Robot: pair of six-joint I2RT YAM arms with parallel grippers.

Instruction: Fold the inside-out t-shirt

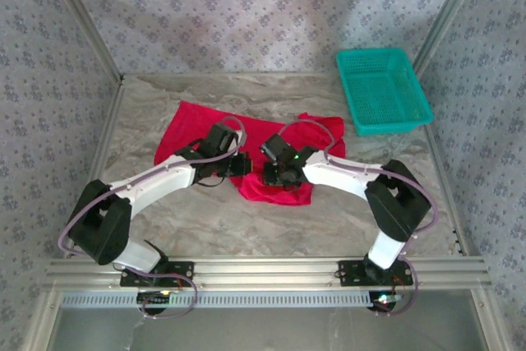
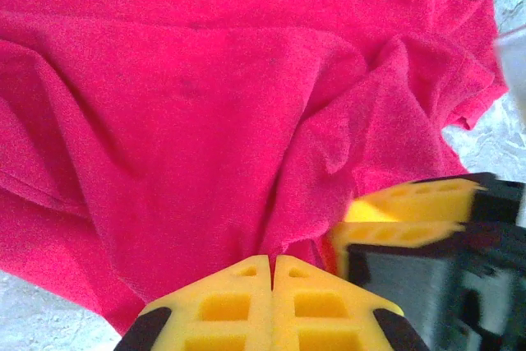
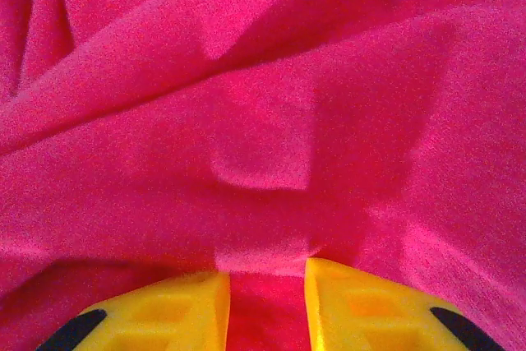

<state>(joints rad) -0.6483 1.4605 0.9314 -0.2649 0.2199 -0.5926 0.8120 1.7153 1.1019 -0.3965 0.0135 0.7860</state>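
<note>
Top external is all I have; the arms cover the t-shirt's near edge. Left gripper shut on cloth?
Observer: Yes; left wrist view shows the left gripper with fingers pressed together, the t-shirt gathered into their seam.
Operator: Right one?
Observer: The right gripper has an open gap between its fingers, with cloth below; it isn't clamped.
Operator: Cloth taut?
Observer: No, loose creases fan out from the left pinch.

Red t-shirt (image 1: pixel 193 125), teal basket (image 1: pixel 382 92), marbled grey table (image 1: pixel 271 228).
</note>
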